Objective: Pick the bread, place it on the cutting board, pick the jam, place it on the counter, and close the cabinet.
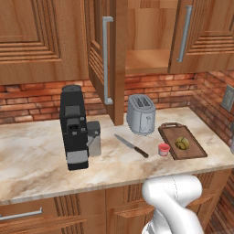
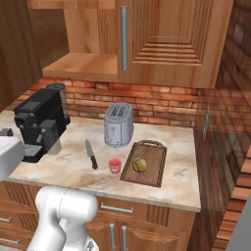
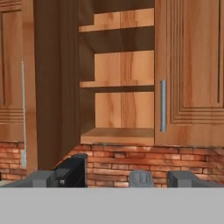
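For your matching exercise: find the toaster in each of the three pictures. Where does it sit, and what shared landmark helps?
Left base view: toaster right of centre, behind the knife.
Right base view: toaster at centre, left of the cutting board.
Hand view: its top at bottom centre.
Shared landmark: the open cabinet door.

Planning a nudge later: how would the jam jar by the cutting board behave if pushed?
The jam stands upright on the counter, short and squat, so it would probably slide rather than tip. Being cylindrical, it could roll if knocked over. It stands close beside the cutting board, whose raised rim would likely stop a push that way.
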You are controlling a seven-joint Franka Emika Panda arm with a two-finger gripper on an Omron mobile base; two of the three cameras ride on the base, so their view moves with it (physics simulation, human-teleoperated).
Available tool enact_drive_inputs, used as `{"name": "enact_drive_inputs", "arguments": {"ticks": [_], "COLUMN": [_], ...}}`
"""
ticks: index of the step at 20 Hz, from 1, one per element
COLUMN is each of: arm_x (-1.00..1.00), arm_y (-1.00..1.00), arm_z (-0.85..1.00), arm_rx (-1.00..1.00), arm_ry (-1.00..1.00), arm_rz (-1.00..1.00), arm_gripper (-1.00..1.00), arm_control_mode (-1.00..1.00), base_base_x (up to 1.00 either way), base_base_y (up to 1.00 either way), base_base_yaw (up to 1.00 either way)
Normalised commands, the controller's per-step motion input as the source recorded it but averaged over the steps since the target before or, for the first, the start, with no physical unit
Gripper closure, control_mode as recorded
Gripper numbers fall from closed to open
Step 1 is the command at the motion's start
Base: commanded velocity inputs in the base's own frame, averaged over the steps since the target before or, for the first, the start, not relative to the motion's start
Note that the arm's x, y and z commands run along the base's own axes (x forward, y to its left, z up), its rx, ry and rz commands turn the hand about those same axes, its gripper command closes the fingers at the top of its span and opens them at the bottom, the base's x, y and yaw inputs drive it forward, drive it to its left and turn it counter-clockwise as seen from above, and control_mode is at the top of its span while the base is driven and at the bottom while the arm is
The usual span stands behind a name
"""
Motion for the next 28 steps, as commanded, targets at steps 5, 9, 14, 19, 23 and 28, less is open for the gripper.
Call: {"name": "enact_drive_inputs", "arguments": {"ticks": [5,9,14,19,23,28], "arm_x": [-0.2,-0.11,-0.07,-0.05,0.0,0.0], "arm_y": [0.25,0.32,0.3,0.31,0.34,0.32], "arm_z": [0.0,0.0,0.0,0.0,0.0,0.0], "arm_rx": [0.0,0.0,0.0,0.0,0.0,0.0], "arm_ry": [0.0,0.0,0.0,0.0,0.0,0.0], "arm_rz": [0.0,0.0,0.0,0.0,0.0,0.0], "arm_gripper": [-1.0,-1.0,-1.0,-1.0,-1.0,-1.0], "arm_control_mode": [-1.0,-1.0,-1.0,-1.0,-1.0,-1.0], "base_base_x": [0.0,0.0,0.0,0.0,0.0,0.0], "base_base_y": [0.0,0.0,0.0,0.0,0.0,0.0], "base_base_yaw": [0.0,0.0,0.0,0.0,0.0,0.0]}}
